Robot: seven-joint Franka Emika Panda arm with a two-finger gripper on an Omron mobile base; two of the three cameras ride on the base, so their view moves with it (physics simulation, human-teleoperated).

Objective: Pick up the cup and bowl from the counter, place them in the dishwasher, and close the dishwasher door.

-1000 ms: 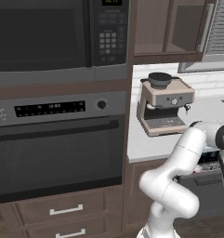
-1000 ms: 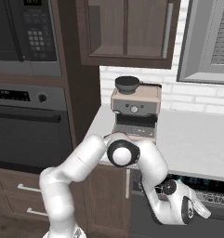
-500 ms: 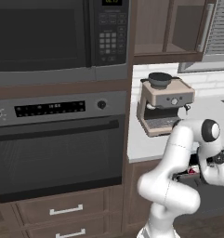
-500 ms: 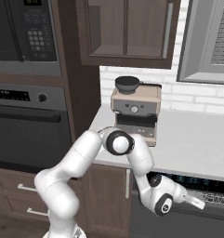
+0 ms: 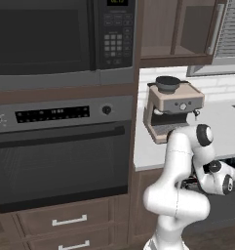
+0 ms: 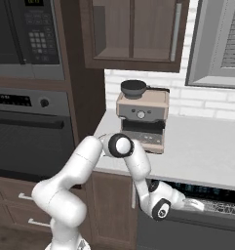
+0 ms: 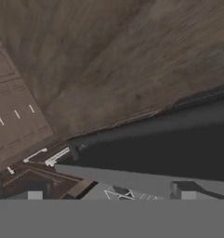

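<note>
My gripper [image 6: 199, 204] hangs low under the counter [image 6: 206, 149], at the mouth of the dishwasher [image 6: 214, 201], whose grey wire rack shows in the dark gap. In the hand view the gripper [image 7: 108, 190] stands open, its fingertips [image 7: 35, 193] wide apart with nothing between them. It looks over the dark grey dishwasher door [image 7: 174, 139], which is only partly open, toward the wood floor. In the left base view the hand [image 5: 219, 178] sits below the counter [image 5: 221, 122] edge. The cup and the bowl are out of view.
An espresso machine [image 6: 141, 117] stands on the counter by the wall. A black oven [image 5: 60, 156] and a microwave [image 5: 50, 39] fill the tall cabinet to the left, with drawers [image 5: 70, 220] beneath. Wall cabinets [image 6: 133, 29] hang above.
The arm has folded inward and the hand has slid left and slightly up in front of the dishwasher opening. The gripper stays open.
</note>
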